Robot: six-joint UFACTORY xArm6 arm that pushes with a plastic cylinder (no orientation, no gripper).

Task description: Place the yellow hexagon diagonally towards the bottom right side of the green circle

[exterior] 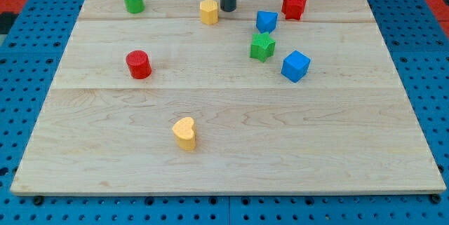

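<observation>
My tip (228, 8) rests on the wooden board (231, 155) near the view's top edge, just to the right of the yellow hexagon (208, 11); whether they touch I cannot tell. The rod has no jaws and holds nothing. The green circle (133, 1) stands well apart at the view's top left. To the tip's right sit a blue block (266, 21) and a red star (294, 5), with a green star (262, 46) and blue cube (295, 66) below them. A red cylinder (139, 64) stands at left, a yellow heart (185, 133) toward the bottom.
</observation>
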